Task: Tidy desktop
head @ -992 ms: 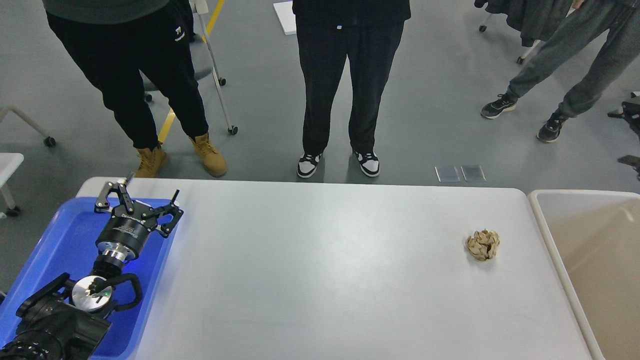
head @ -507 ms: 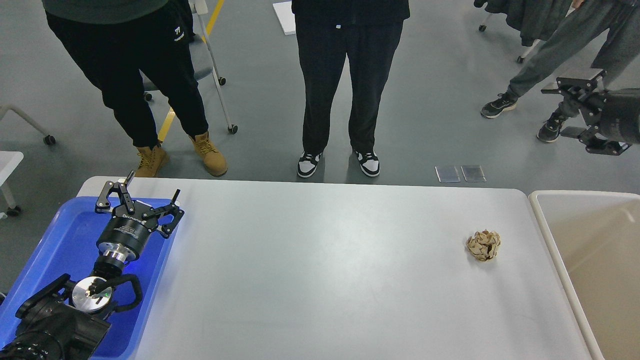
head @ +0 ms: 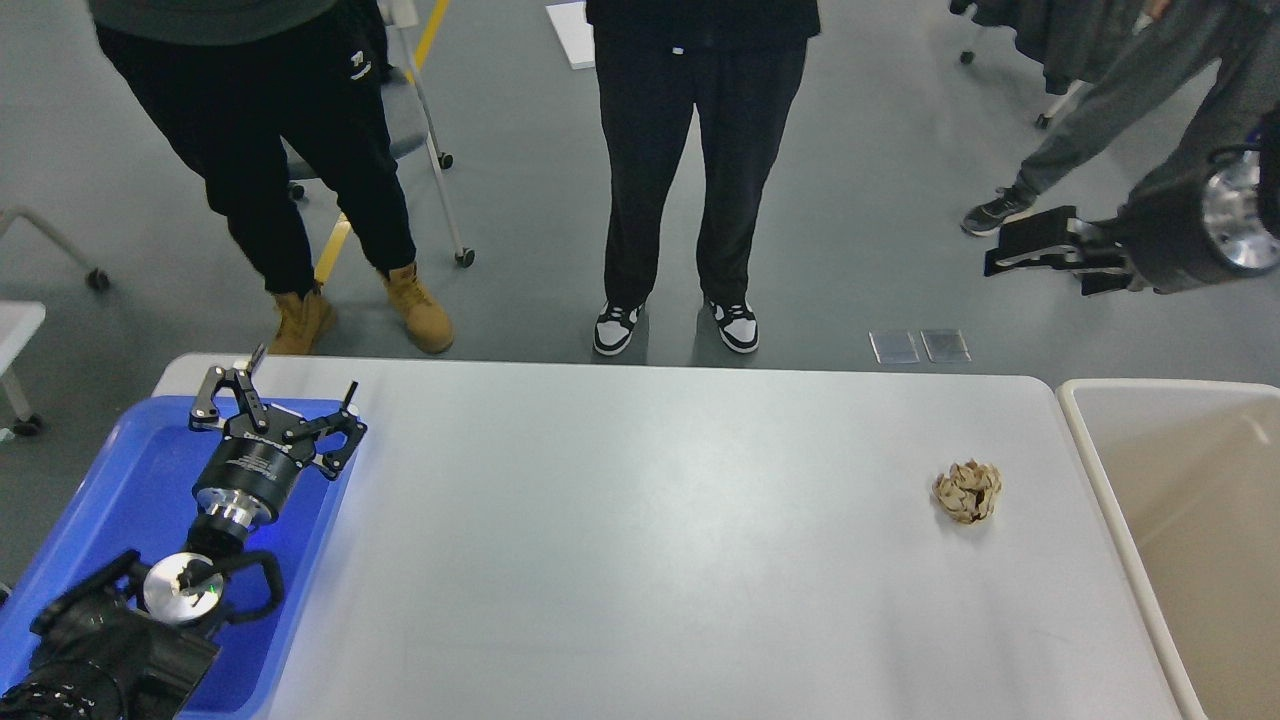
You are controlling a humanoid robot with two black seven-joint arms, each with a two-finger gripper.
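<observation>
The desktop (head: 640, 540) is a wide light grey-white tabletop with rounded corners. A crumpled tan paper ball (head: 967, 491) lies on it at the right, near the beige bin. My left gripper (head: 281, 393) is open and empty, held over the far end of the blue tray at the left. My right gripper (head: 1012, 250) comes in from the right edge, high above the floor beyond the table's far right corner. It points left, and its two fingers show apart with nothing between them. It is well above and behind the paper ball.
A blue plastic tray (head: 110, 480) sits at the table's left end. A beige rectangular bin (head: 1085, 460) stands at the right end. Three people stand beyond the far edge, the middle one (head: 700, 150) close to it. A chair leg (head: 445, 200) is at back left.
My right arm came in from the right edge and swung left and slightly up; its gripper now points left. The left arm and the paper ball have hardly moved.
</observation>
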